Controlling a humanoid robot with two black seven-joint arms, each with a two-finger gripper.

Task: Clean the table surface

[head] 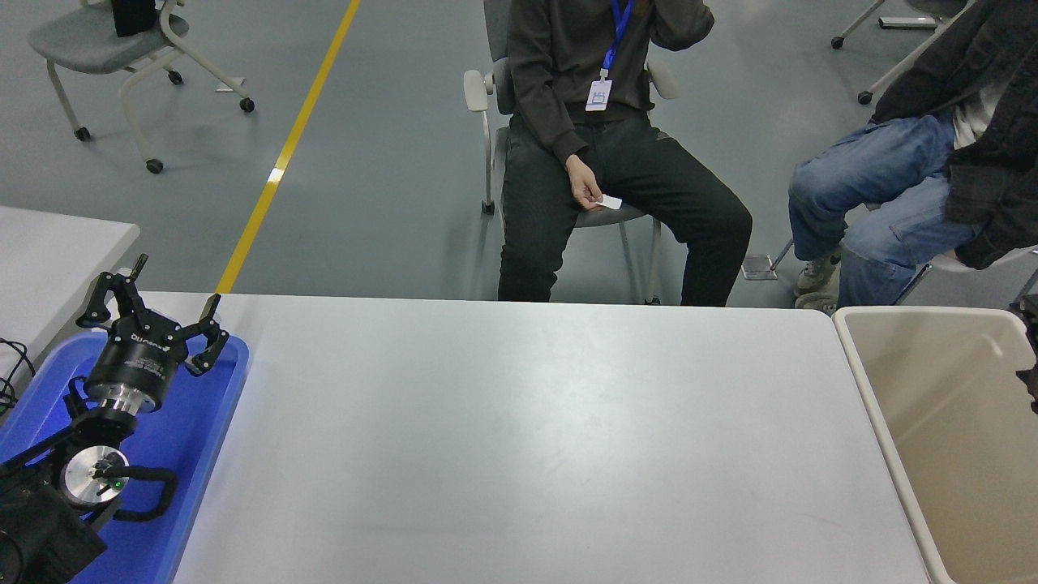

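Observation:
The table surface (527, 438) is a wide pale grey-white top with nothing lying on it. My left gripper (156, 312) is parked at the lower left above the blue tray (212, 422), open, with nothing between its fingers. Of my right gripper (1031, 357) only a thin black sliver shows at the right edge, above the beige bin (932, 389).
The beige bin stands off the table's right end, and what shows of its inside is bare. Two people sit on chairs beyond the far edge; one hand (585, 188) holds a small white slip. A second grey table (49, 259) stands at the left.

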